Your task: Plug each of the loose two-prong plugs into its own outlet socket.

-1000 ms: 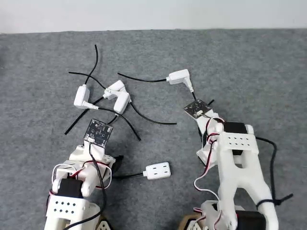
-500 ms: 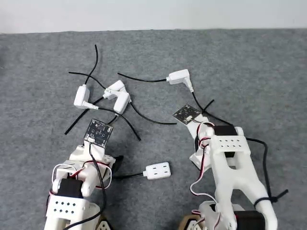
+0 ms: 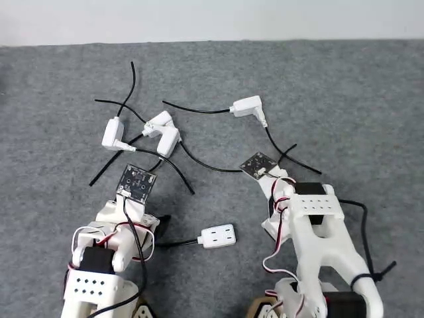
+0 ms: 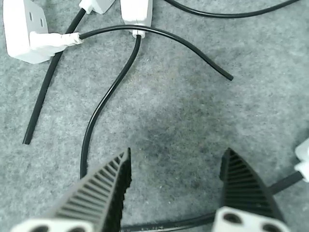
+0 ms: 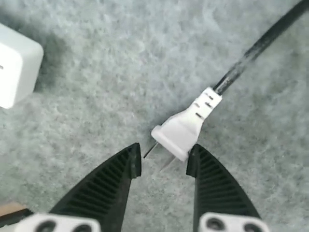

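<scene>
A white two-prong plug (image 5: 181, 133) on a black cable sits between the tips of my right gripper (image 5: 164, 154). The fingers are part open, not yet closed on it, and the prongs point back toward the wrist. In the high view the right arm (image 3: 311, 212) stands right of centre, its tip near a white outlet socket (image 3: 217, 236) lying between the arms. A corner of a white outlet block (image 5: 12, 63) shows beside the plug. My left gripper (image 4: 177, 157) hangs open over bare carpet. Beyond it lie a white socket (image 4: 19, 29) and a plug (image 4: 136, 9).
Several white plugs and sockets with black cables (image 3: 162, 129) lie tangled at the back left. Another white piece (image 3: 246, 106) lies at back centre, and its cable (image 3: 291, 159) runs toward the right arm. Grey carpet (image 3: 371, 99) covers the table.
The right arm has drawn back toward the near edge and a little left. The black cable beside it has shifted and stretched out. The left arm has not moved.
</scene>
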### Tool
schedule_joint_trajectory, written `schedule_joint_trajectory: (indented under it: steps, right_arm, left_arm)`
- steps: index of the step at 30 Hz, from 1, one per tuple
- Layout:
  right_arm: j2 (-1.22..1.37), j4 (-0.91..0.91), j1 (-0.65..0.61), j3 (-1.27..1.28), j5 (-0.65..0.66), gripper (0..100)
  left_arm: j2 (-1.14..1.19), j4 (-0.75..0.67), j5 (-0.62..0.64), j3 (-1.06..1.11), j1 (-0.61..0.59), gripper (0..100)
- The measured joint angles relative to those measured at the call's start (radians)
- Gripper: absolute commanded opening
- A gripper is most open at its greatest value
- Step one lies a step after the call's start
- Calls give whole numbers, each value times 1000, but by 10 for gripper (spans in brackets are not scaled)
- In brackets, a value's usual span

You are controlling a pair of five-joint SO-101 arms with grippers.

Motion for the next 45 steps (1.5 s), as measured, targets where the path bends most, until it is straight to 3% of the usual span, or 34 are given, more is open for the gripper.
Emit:
schedule_joint_trajectory:
  steps: [5,13,22,30,37,40,45]
  right_arm:
    - [0,-18,-25,3,0,150]
    - [0,6,-232,3,0,147]
    - [9,6,-210,2,0,12]
    - [158,5,-201,-28,109,10]
    - [155,-8,-123,-32,126,10]
    - [130,-40,-60,-25,51,10]
    - [32,-74,98,-17,-206,10]
  left_arm:
    - [0,0,0,0,-2,283]
    - [0,0,0,0,-2,283]
    - [0,0,0,0,-2,283]
    - [0,0,0,0,-2,283]
    - [0,0,0,0,-2,283]
    - [0,0,0,0,-2,283]
    - [0,0,0,0,-2,283]
